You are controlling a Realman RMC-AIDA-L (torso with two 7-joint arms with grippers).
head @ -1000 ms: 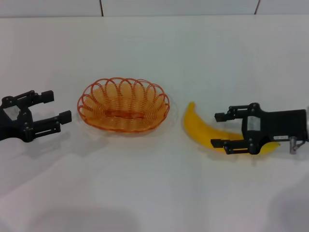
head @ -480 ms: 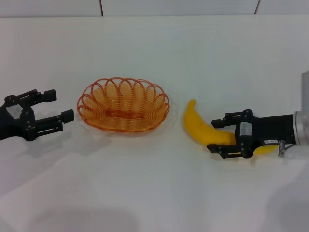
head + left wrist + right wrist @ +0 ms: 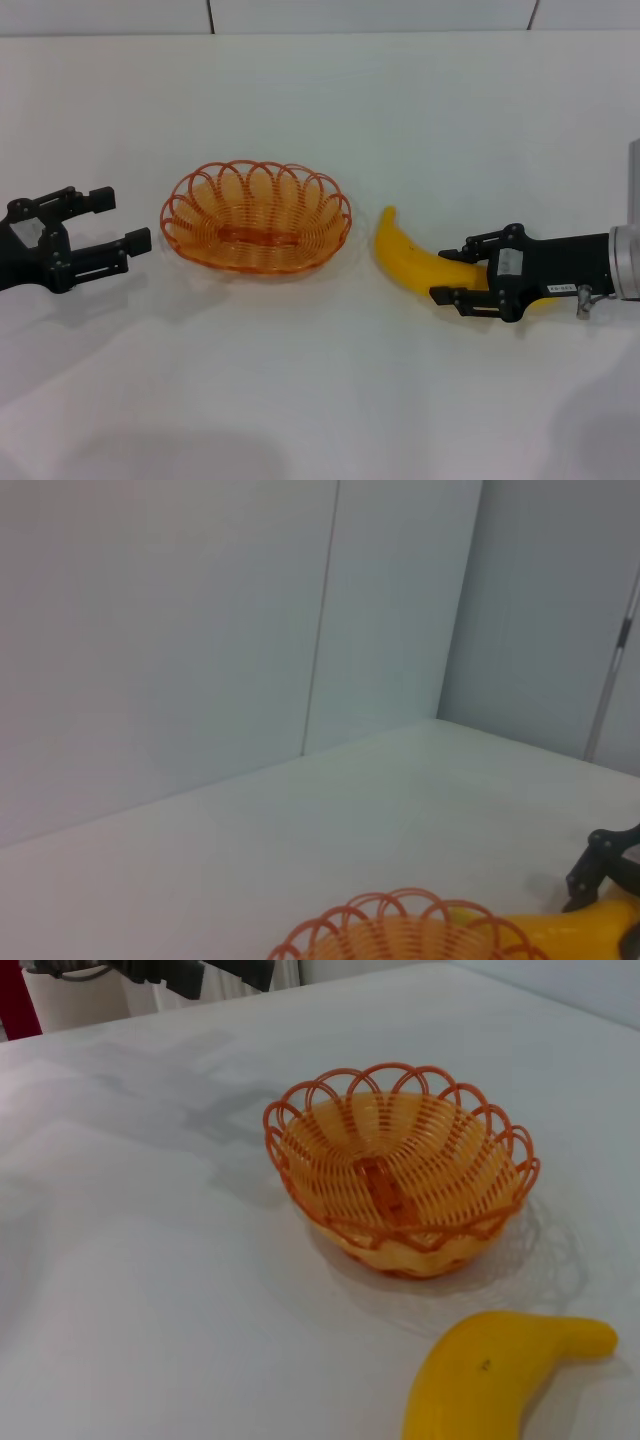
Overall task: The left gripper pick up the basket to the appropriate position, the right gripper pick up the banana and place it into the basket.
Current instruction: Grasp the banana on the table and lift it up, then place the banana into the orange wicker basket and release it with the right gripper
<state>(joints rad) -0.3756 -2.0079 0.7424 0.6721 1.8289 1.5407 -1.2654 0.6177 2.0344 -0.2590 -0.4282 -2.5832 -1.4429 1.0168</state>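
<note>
Right gripper — near the right edge of the white worktop, fingers closing around the thick end of the banana, one finger on each side. The banana lies flat, its pointed tip toward the basket but apart from it. Basket sits upright at the worktop's centre, nothing inside. Left gripper — near the left edge, fingers spread apart, just beside the basket rim without touching it.

Basket: looped orange wire, lightly glossy. Banana: smooth, matt yellow skin. Table: smooth white surface with a faint sheen; right gripper matt black.
</note>
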